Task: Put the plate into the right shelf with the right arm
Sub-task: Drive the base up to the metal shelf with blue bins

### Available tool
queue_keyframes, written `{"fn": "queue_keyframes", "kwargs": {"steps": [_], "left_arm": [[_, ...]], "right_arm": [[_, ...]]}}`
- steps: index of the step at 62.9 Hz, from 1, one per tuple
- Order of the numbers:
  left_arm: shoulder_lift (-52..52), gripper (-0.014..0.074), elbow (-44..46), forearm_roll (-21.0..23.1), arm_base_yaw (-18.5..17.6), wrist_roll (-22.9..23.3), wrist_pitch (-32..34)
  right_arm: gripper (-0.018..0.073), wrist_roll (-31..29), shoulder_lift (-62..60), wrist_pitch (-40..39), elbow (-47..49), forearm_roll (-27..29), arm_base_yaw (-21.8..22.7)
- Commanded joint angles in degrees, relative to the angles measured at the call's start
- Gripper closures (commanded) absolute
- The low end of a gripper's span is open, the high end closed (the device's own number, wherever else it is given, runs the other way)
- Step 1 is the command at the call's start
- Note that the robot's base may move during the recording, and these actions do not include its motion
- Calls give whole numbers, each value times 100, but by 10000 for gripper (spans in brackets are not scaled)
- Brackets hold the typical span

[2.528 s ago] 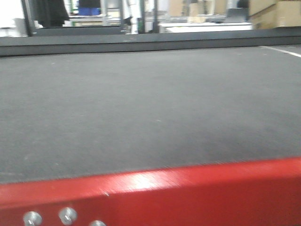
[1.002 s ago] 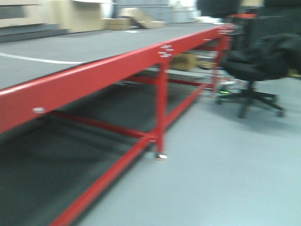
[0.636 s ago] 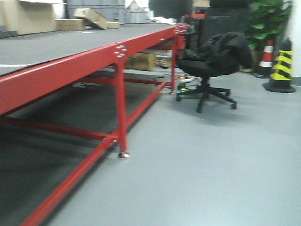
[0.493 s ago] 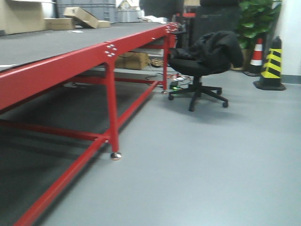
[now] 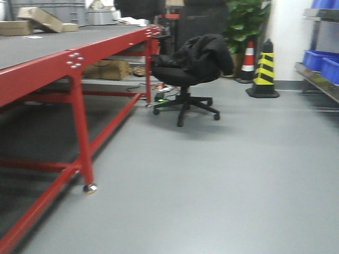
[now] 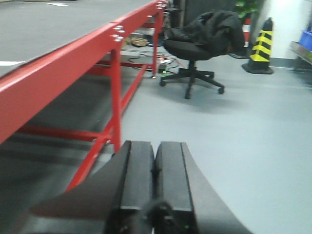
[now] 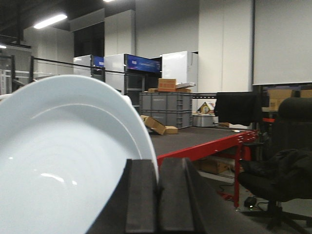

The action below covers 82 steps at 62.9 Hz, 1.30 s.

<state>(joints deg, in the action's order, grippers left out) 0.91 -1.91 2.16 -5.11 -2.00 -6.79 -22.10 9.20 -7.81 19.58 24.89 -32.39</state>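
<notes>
Your right gripper (image 7: 157,195) is clamped narrow on the rim of the plate (image 7: 63,161), held up on edge and not yet on the shelf (image 5: 318,80); your left gripper (image 6: 154,180) has its fingers pressed together on nothing. Since half a second ago the front view has swung right: the red table (image 5: 74,58) and the chair (image 5: 186,66) have slid leftward, and the shelf (steel, with blue bins (image 5: 318,59)) has come in at the right edge.
</notes>
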Motion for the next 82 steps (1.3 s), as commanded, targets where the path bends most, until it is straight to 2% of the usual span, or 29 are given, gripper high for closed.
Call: {"fn": "queue_keyframes", "kwargs": {"steps": [1, 82], "left_arm": [[30, 643, -46, 23, -4, 19, 492], [30, 643, -46, 23, -4, 19, 492]], "right_arm": [[492, -28, 57, -490, 160, 16, 4], [492, -28, 57, -490, 160, 16, 4]]}}
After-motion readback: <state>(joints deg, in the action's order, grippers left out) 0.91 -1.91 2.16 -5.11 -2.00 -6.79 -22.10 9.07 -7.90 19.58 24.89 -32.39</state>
